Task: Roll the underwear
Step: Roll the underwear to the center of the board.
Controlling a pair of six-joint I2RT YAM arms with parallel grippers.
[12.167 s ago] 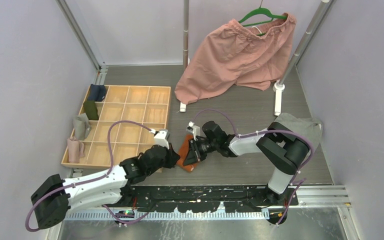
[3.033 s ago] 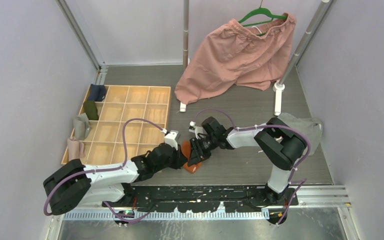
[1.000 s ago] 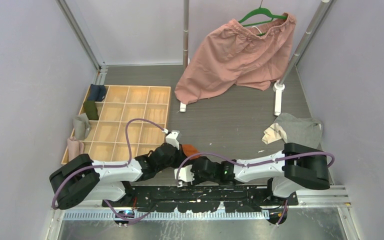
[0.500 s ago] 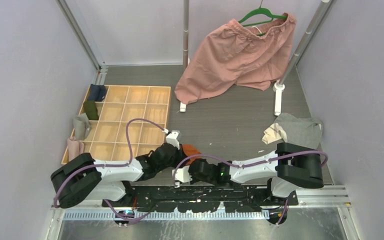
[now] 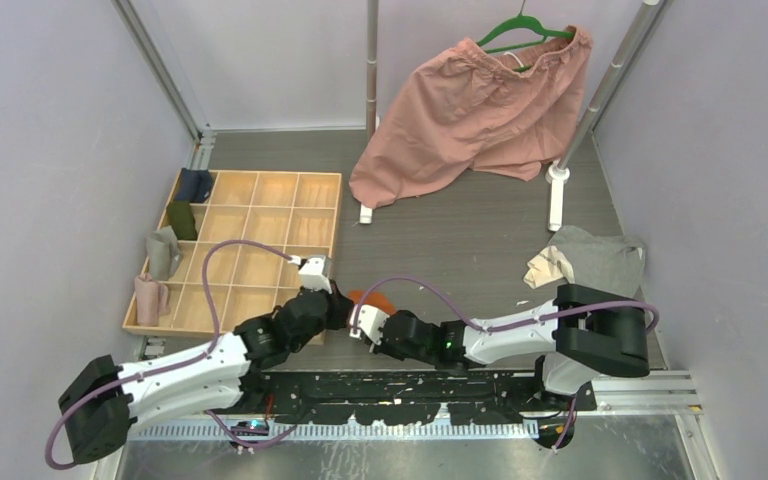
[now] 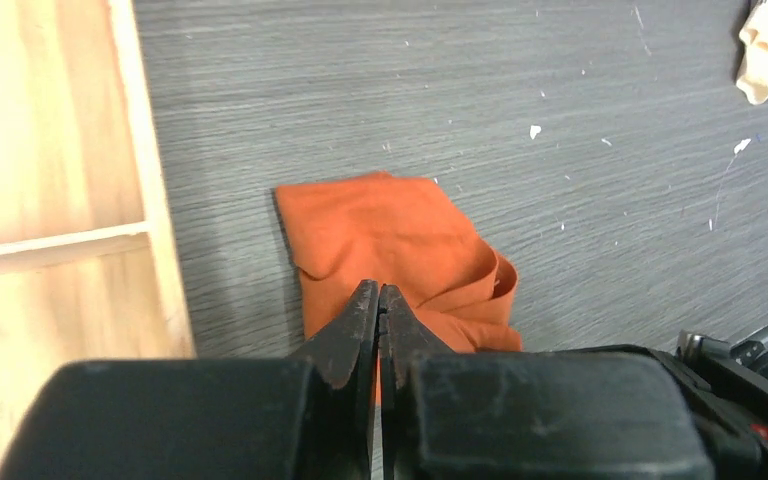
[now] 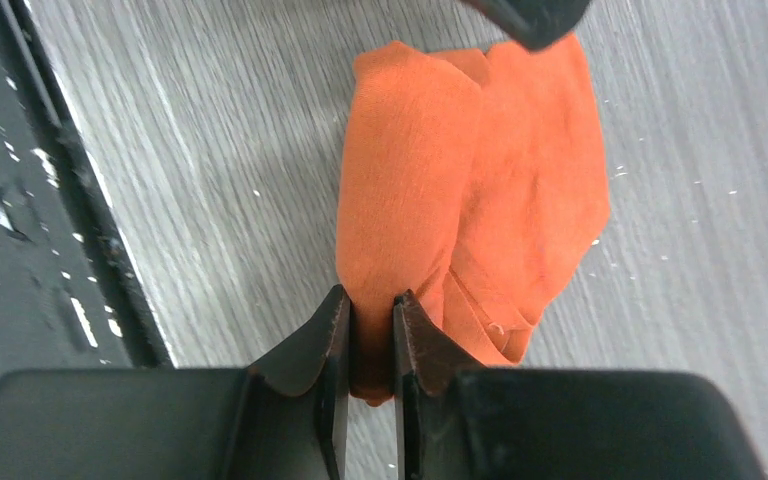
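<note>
Tray (image 5: 260, 265) of wood with many compartments lies at nine o'clock on the table (image 5: 460, 215), and you see small cloth pieces (image 5: 182, 220) only in its column on the nine o'clock side. Just beside the tray, toward six o'clock of the table, your left gripper (image 6: 378, 295) has both fingers pressed together with no gap. Their tips are at the near edge of the orange underwear (image 6: 390, 225); you cannot tell if any cloth is pinched between them. This garment lies partly rolled on the table, with one thick fold along its side. Your right gripper (image 7: 371, 296) comes from the four o'clock side, and its jaws are narrow, closed on the end of that thick fold, so the orange cloth fills the space between the fingers. The grey underwear (image 5: 605, 262) lies crumpled at three o'clock, well apart from both grippers, its cream trim turned toward the middle of the table. At one o'clock the pink shorts (image 5: 470, 110) hang on a green hanger (image 5: 525, 28), and their lower hem reaches the table.
</note>
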